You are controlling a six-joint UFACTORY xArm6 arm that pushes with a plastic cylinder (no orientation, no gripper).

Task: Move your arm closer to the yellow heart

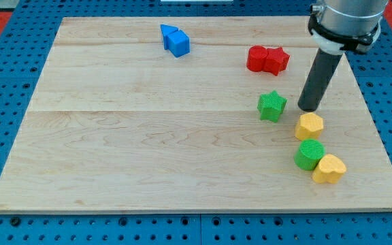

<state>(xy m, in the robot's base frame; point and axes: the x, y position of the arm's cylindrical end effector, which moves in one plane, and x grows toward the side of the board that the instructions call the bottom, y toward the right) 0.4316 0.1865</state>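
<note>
The yellow heart lies near the board's lower right, touching a green cylinder on its upper left. A yellow hexagon sits just above the cylinder. My tip rests on the board just above the yellow hexagon and to the right of a green star. The tip is well above the yellow heart, with the hexagon and the cylinder between them.
A red cylinder and a red star touch each other at the upper right. Two blue blocks sit together at the top centre. The wooden board ends close to the heart on the right and below.
</note>
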